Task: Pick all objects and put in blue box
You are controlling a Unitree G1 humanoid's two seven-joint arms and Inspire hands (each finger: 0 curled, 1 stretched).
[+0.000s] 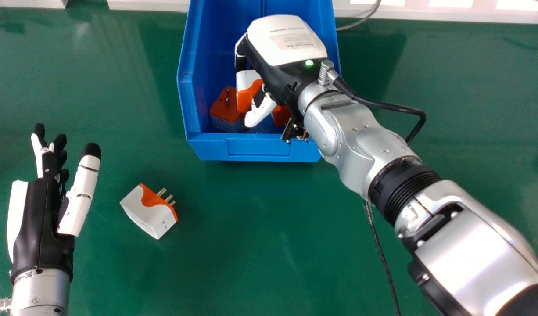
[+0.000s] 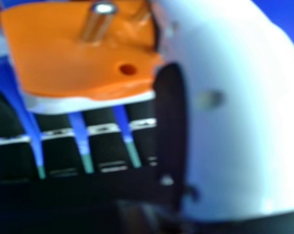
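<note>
The blue box (image 1: 260,147) stands at the table's far side. Inside it, my right hand (image 1: 286,44) points away from me, thumb and fingers round a white-and-orange plug adapter (image 1: 248,90). In the right hand view the adapter (image 2: 78,53) lies against the thumb of my right hand (image 2: 239,112), close to the fingers. Lower in the box are an orange-topped adapter (image 1: 226,107) and another orange piece (image 1: 281,116), partly hidden by the hand. One white-and-orange adapter (image 1: 150,210) lies on the table, its metal pins pointing away. Left of it rests my open left hand (image 1: 43,219).
The green table (image 1: 251,245) spreads around the box. A black cable loops beside my right wrist, and another hangs under the forearm. A white ledge (image 1: 427,13) with a thin grey cable (image 1: 361,19) runs along the far edge.
</note>
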